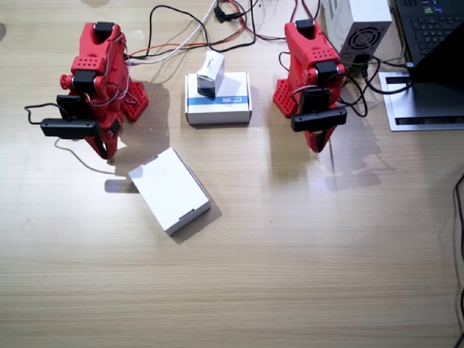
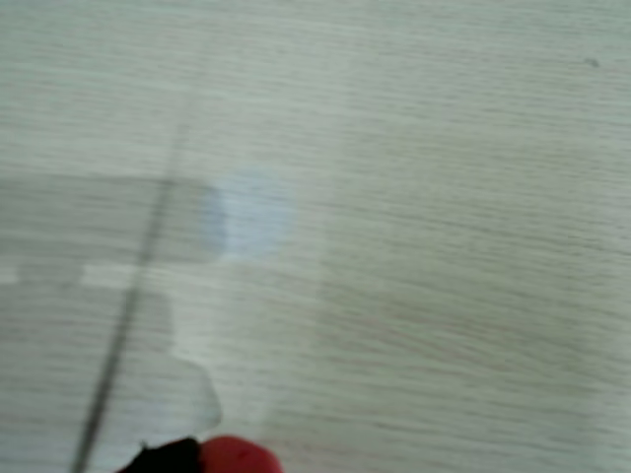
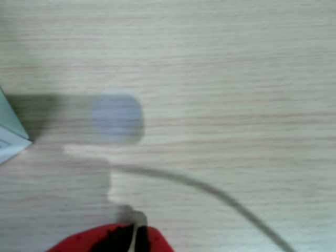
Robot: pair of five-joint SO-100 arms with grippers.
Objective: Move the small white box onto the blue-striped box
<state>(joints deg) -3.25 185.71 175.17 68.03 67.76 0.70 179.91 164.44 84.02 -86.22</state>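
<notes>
The small white box [image 1: 210, 73], with a dark end, rests tilted on top of the blue-striped box [image 1: 218, 98] at the back middle of the table. No gripper touches it. My right gripper [image 1: 107, 150] points down at the table, folded under its arm, jaws together and holding nothing. My left gripper [image 1: 317, 144] hangs the same way, shut and empty, to the other side of the two boxes. Each wrist view shows a red sliver of a gripper [image 2: 232, 457] [image 3: 131, 239] at the bottom edge over the wood.
A large plain white flat box [image 1: 170, 190] lies near the right gripper; its corner [image 3: 10, 137] shows in a wrist view. Cables [image 1: 196, 32] run along the back. A grey power supply [image 1: 359, 29] and a laptop [image 1: 435, 43] stand beside the left arm.
</notes>
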